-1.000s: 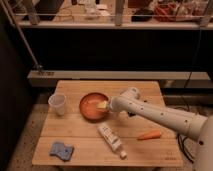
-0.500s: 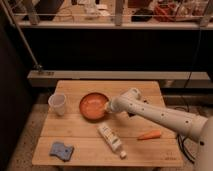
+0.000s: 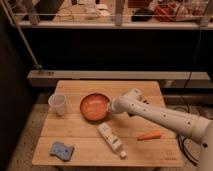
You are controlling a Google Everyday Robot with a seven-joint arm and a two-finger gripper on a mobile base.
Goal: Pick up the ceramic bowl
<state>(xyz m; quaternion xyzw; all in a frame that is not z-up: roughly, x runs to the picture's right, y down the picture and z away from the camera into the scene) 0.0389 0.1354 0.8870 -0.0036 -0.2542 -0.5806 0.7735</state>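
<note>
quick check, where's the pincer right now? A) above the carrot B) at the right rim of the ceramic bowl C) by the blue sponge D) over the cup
B: the pincer sits at the right edge of the ceramic bowl, away from the cup, the carrot and the blue sponge.

We note a wooden table (image 3: 82, 147), pale, matt, with plank seams visible. The ceramic bowl (image 3: 93, 107) shows an orange-brown glaze with a slight sheen and a darker rim. The gripper (image 3: 109, 105), at the bowl's right rim, and its arm have a smooth white plastic-looking shell. Left, the cup (image 3: 57, 103) looks like translucent white plastic. Near left, a blue sponge (image 3: 61, 150) appears soft and matt.
</note>
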